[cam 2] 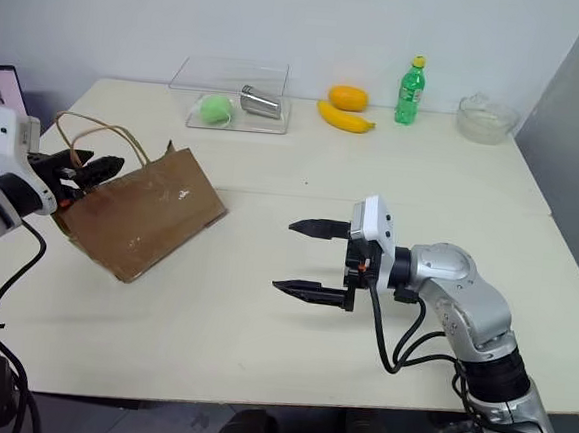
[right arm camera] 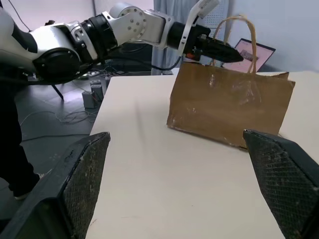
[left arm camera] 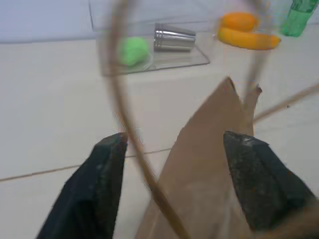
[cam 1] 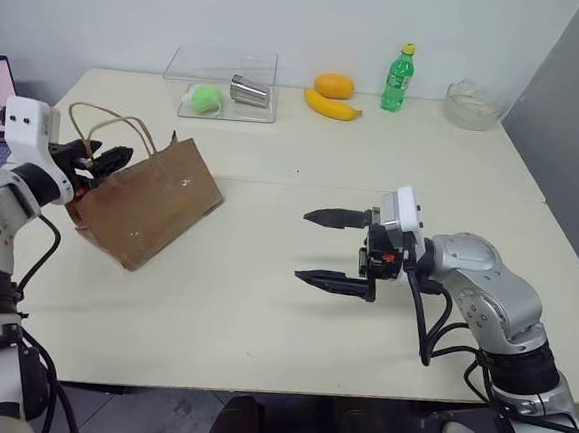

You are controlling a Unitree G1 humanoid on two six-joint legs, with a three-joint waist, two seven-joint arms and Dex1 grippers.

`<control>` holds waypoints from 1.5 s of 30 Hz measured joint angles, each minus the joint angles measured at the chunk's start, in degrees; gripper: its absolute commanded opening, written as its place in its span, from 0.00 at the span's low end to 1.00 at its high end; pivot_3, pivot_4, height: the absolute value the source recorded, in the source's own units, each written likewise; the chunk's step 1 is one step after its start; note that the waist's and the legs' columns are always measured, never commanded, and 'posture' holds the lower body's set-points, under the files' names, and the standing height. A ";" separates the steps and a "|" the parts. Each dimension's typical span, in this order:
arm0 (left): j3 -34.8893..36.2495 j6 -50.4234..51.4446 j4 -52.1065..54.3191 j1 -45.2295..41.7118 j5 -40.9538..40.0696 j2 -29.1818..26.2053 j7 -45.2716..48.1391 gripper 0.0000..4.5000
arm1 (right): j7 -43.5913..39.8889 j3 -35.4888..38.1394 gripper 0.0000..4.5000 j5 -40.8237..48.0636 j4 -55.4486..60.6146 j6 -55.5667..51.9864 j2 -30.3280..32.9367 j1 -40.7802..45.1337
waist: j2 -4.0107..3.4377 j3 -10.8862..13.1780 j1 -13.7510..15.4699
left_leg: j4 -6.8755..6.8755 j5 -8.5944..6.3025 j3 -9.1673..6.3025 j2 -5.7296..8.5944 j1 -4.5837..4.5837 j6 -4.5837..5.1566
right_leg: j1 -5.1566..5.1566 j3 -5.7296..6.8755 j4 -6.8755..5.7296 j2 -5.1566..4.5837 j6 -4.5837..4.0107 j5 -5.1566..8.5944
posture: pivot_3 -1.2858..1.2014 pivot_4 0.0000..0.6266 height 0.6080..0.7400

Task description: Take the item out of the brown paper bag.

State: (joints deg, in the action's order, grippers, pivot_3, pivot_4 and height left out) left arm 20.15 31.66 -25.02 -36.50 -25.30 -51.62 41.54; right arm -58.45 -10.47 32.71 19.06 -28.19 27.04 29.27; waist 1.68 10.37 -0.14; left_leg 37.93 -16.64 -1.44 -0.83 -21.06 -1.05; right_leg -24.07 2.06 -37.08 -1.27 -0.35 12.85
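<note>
The left gripper (cam 1: 109, 157) is hovering at the upper edge of the brown paper bag (cam 1: 150, 204), at about nine o'clock on the table (cam 1: 262, 305). In the left wrist view its two black fingers (left arm camera: 94, 184) are standing apart, straddling the bag's rim, with one looped string handle (cam 1: 102, 114) running between them; whether they are pinching anything cannot be told. The bag is leaning over, its mouth facing the left gripper, and the item is not showing; the inside of the bag is hidden.

Toward twelve o'clock, at the far edge, a clear tray (cam 1: 223, 106) is holding a green ball (cam 1: 207, 98) and a metal cup (cam 1: 249, 92). Just right of it, an orange (cam 1: 334, 85) and a banana (cam 1: 330, 106) are lying together, then a green soda bottle (cam 1: 398, 78) and a glass bowl (cam 1: 474, 104).

At around four o'clock, the right gripper (cam 1: 332, 248) is pointing at the bag, well apart from it, jaws wide open and empty.
</note>
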 measured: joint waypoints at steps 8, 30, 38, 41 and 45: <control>-0.03 -2.51 -3.71 -2.09 0.99 -1.28 4.28 0.01 | 0.95 0.00 1.00 -0.04 0.87 -0.01 0.03 -0.28 | 0.00 0.00 -0.02 | 0.00 0.00 0.02 -0.02 0.00 0.00 | -0.01 0.00 -0.01 0.00 0.00 0.00 | 0.52 0.24 1.00; -15.74 -14.19 -22.70 -34.29 10.95 1.53 23.10 0.01 | 5.83 3.37 1.00 0.02 4.68 -3.74 5.92 -6.79 | 0.20 0.07 0.15 | 0.23 0.01 0.06 0.18 -0.62 0.00 | -0.27 0.27 0.03 0.12 0.02 -0.01 | 0.52 0.24 1.00; -18.26 -23.16 -38.84 -46.85 16.75 11.07 24.35 0.01 | 12.13 6.89 1.00 0.19 10.03 -6.22 6.01 -13.47 | 0.24 0.09 -0.11 | 0.27 0.00 0.09 0.20 -0.72 0.01 | -0.35 0.28 0.03 0.12 0.04 -0.02 | 0.52 0.24 1.00; -18.26 -24.74 -42.02 -47.67 17.76 14.48 24.21 0.01 | 14.24 7.40 1.00 0.35 12.42 -7.08 5.79 -15.42 | 0.24 0.10 -0.20 | 0.27 0.00 0.07 0.19 -0.72 0.01 | -0.37 0.29 0.00 0.15 0.04 -0.02 | 0.52 0.24 1.00; -18.19 -26.26 -45.00 -48.05 18.95 18.38 22.60 0.01 | 17.77 8.18 1.00 0.48 14.24 -7.66 5.14 -17.00 | 0.25 0.10 -0.19 | 0.29 0.01 0.06 0.19 -0.72 0.01 | -0.37 0.29 -0.02 0.16 0.04 -0.02 | 0.52 0.24 1.00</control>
State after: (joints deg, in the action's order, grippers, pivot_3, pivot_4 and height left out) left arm 1.96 5.40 -70.02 -84.54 -6.36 -33.25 64.14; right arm -40.68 -2.29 33.18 33.30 -35.85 32.18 12.27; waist 1.93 10.47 -0.33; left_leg 38.21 -16.63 -1.38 -0.63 -21.78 -1.05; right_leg -24.44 2.35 -37.10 -1.11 -0.31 12.83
